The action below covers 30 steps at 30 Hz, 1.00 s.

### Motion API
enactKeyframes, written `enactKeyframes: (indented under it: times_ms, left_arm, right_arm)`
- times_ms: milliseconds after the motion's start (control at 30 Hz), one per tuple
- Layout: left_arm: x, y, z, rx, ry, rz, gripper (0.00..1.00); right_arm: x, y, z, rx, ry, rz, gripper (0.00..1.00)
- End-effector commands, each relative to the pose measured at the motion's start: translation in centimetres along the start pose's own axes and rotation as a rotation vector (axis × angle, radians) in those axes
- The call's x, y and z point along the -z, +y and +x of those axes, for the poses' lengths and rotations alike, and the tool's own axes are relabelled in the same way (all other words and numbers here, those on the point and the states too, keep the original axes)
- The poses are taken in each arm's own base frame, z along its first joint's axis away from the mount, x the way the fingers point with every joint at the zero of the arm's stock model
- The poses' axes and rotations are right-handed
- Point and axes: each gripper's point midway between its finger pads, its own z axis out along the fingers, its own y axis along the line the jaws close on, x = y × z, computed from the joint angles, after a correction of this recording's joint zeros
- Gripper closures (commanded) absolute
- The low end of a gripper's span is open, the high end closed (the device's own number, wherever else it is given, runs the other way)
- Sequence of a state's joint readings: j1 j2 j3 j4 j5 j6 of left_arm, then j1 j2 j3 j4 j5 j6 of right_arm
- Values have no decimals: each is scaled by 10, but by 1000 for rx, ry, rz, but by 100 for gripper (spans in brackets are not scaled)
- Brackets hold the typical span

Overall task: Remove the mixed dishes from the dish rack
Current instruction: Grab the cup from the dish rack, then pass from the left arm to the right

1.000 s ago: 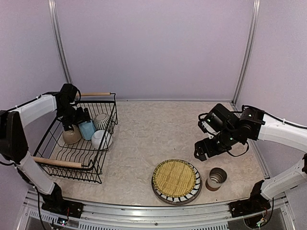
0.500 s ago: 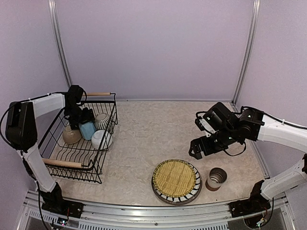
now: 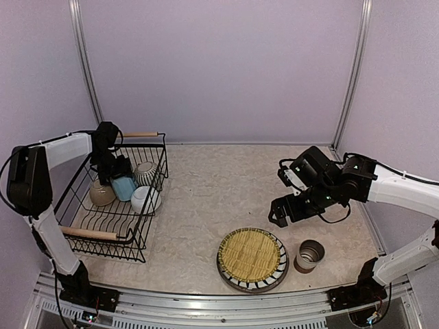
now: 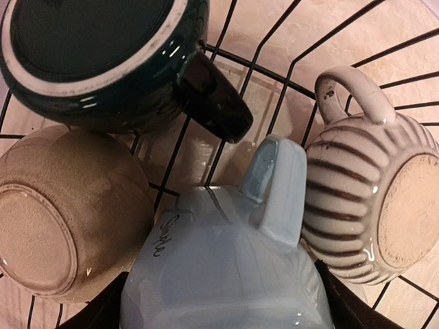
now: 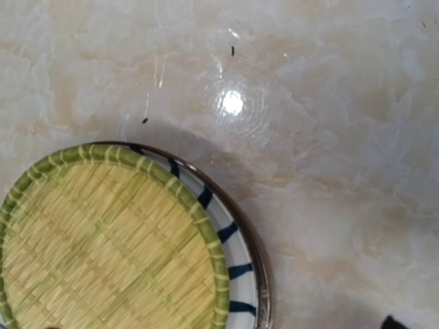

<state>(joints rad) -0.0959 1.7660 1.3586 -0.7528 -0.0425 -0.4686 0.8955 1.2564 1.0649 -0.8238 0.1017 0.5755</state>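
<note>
Left gripper [image 3: 117, 171]: reaching down inside the black wire dish rack [image 3: 145, 236], dark fingers [image 4: 341, 308] set wide on either side of the upturned light blue glazed mug [image 4: 219, 274]. Whether they press on it cannot be told.

Handling, judged: ceramic, rigid, moderately heavy, slick glaze, chips on impact. Best hold is across the body's flat sides, clear of the handle, which points away from the wrist.

Neighbours crowd it: beige matte bowl [image 4: 65, 212] touching one side, grey-striped ribbed pot [image 4: 363, 199] on the other, black mug [image 4: 96, 55] beyond.
</note>
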Motion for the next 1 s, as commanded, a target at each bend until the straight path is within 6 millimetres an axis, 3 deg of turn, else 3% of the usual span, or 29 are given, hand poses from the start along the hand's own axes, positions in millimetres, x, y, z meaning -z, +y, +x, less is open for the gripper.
enactKeyframes:
  times_ms: [0,267,433,600,833,967]
  left_arm:
    - [46,4,-8,2,-74,12,53]
    - [106,5,-6,18,-154,71,62]
    - [158,-6,-4,27,-223,193,67]
    - [225,-34,-3,12,-326,438,69]
    - [324,-89,3,-33,-460,945,70]
    - [344,-117,13,-42,-420,1208,75]
  right_arm:
    - [8,3,-20,-5,-69,-2,0]
    - [14,5,-37,-1,-133,-7,0]
    - [11,13,-46,10,-146,-27,0]
    - [10,25,-59,22,-178,-75,0]
    - [13,49,-81,52,-230,-169,0]
    - [26,73,-104,45,-302,-281,0]
